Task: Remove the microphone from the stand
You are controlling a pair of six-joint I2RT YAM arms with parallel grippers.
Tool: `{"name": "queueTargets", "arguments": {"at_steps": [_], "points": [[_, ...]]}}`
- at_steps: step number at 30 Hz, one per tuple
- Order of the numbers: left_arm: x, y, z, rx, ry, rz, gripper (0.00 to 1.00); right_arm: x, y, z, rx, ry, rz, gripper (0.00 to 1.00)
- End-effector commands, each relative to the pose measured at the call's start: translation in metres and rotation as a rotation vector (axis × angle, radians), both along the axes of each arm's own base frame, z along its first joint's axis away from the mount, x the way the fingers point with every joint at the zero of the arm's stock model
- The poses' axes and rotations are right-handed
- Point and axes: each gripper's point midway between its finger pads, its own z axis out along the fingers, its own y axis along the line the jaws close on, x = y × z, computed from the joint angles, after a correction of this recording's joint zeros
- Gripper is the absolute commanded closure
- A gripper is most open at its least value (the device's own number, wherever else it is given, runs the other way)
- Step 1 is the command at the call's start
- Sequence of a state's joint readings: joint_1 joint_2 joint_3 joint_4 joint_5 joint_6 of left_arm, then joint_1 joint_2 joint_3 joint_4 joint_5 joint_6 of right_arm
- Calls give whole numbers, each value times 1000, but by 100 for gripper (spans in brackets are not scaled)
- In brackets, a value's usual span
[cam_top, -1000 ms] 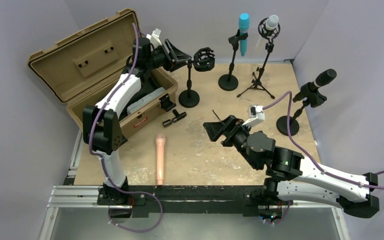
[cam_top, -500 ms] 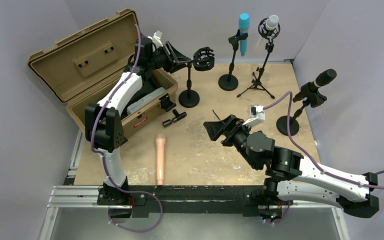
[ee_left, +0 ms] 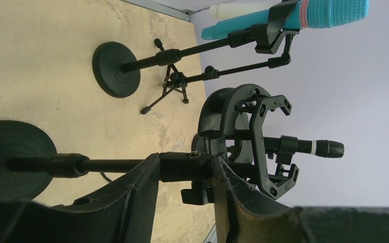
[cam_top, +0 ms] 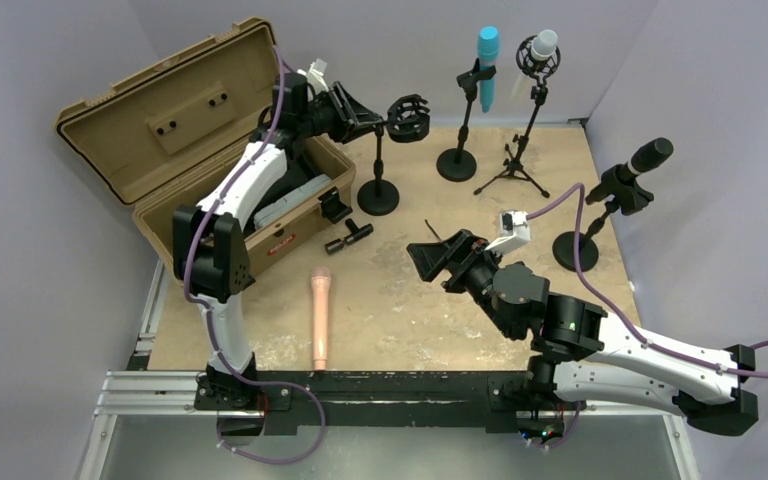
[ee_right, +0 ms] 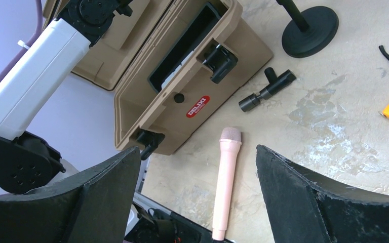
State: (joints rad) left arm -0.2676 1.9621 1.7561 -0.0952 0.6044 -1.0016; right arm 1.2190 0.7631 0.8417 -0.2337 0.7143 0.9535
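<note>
The pale pink handheld microphone (cam_top: 319, 318) lies flat on the sandy tabletop (cam_top: 410, 320) near the front edge. It is just in front of the open tan hard case (cam_top: 160, 120) and apart from every stand.

Your left gripper (ee_left: 186, 169) is clamped on the neck of the black round-base stand (cam_top: 378, 170), right below its black spider shock mount (ee_left: 256, 136). That mount's cradle looks empty, so for this stand the removal reads as done. Your right gripper (ee_right: 196, 152) hangs over the middle of the table, its jaws spread wide with nothing between them. The pink microphone shows through the gap, below it.

Three others sit in holders at the back and right:
- a cyan microphone (cam_top: 487, 60) in a clip
- a white-tipped microphone (cam_top: 542, 48) in a tripod's shock mount
- a black microphone (cam_top: 648, 157) angled on the right-hand stand

If you go for one of those, expect a rigid, smooth barrel that is heavier at the head and likely to slip in a light pinch. Take it across the body, just clear of the clip. Keep off the grille, which probably dents. The stands look top-heavy, so steady the pole with your other gripper and pull along the barrel's axis.
</note>
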Motion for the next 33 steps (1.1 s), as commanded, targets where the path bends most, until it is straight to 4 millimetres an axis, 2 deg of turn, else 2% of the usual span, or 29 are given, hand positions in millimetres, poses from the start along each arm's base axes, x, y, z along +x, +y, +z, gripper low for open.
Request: {"name": "queueTargets", "arguments": {"at_steps": [1, 6, 15, 22, 28, 33], "points": [[-6, -3, -13, 74, -5, -13, 68, 2, -2, -3, 11, 9, -21, 18], [-8, 0, -40, 136, 20, -14, 73, 3, 0, -7, -2, 14, -20, 18], [-23, 17, -104, 393, 52, -21, 76, 2, 0, -12, 2, 21, -19, 18], [-28, 25, -143, 464, 104, -24, 78, 3, 3, -15, -9, 24, -20, 18], [-30, 31, -154, 499, 114, -21, 79, 3, 2, -21, -11, 33, -21, 18], [-26, 29, -138, 501, 93, -29, 78, 3, 2, -21, -15, 28, -22, 17]]}}
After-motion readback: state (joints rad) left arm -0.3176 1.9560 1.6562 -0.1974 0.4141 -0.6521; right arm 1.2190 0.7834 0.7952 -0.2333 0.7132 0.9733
